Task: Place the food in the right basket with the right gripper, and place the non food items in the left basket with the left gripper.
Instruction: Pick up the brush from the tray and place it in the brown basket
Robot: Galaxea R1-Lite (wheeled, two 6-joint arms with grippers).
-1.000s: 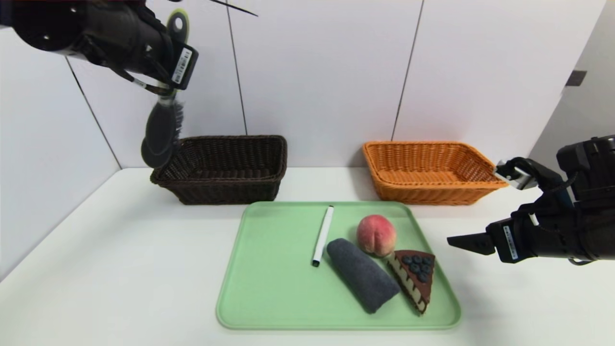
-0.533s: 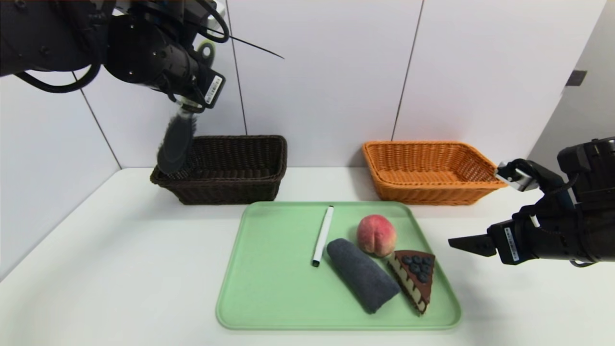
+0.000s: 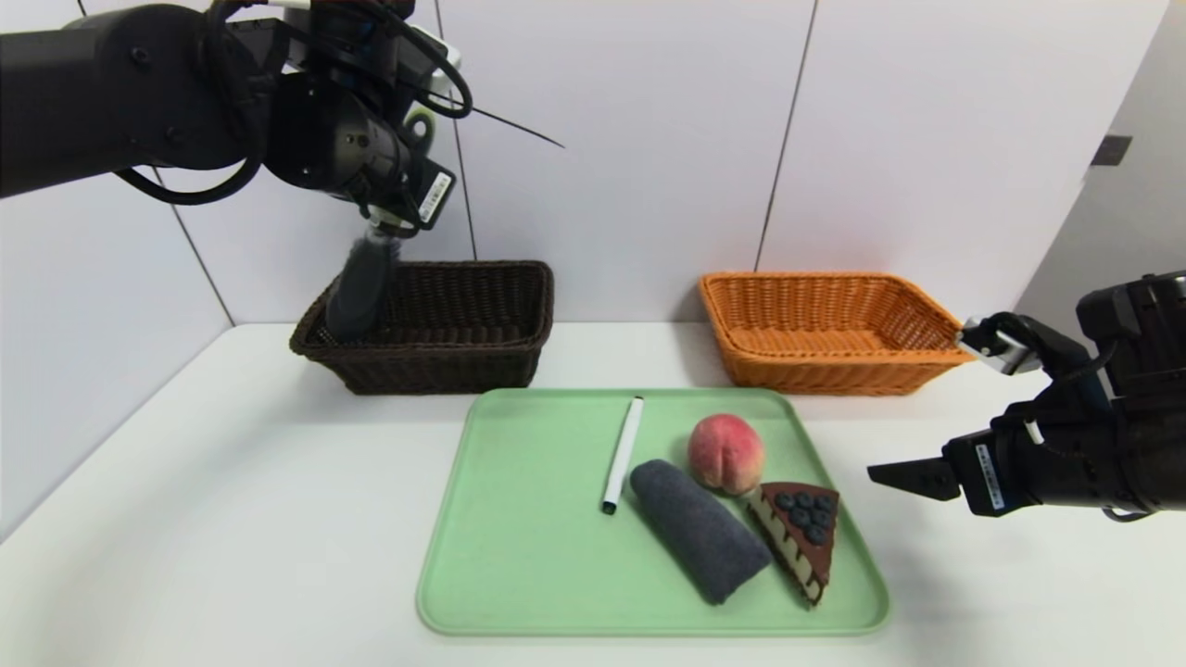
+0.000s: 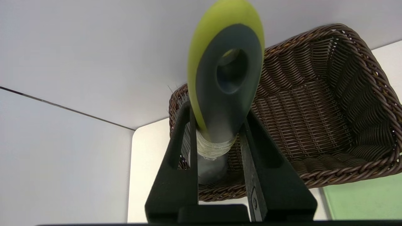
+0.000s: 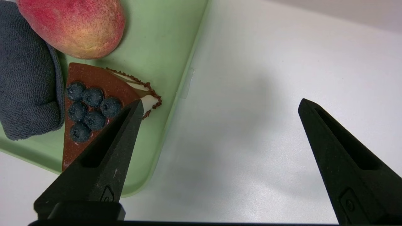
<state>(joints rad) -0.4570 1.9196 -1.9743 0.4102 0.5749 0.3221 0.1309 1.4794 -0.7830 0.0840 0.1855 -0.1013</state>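
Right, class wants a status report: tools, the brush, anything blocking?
Left tool shut on brush, over dark basket. Right tool open, idle beside tray. Nothing blocking.

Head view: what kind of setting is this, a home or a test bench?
Likely a lab sorting bench: a bare white table against plain wall panels, with a green tray and two wicker baskets staged.

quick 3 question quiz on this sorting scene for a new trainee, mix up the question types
1. True or false: the left end effector is shut on the brush.
2. Which item lies between the marker and the cake slice on the green tray? A) peach B) grey rolled towel C) spoon
3. Fill in: the brush head hangs over the ____ basket.

Key: 1 true. 2 B, the grey rolled towel. 3 dark brown; the orange basket holds nothing visible.
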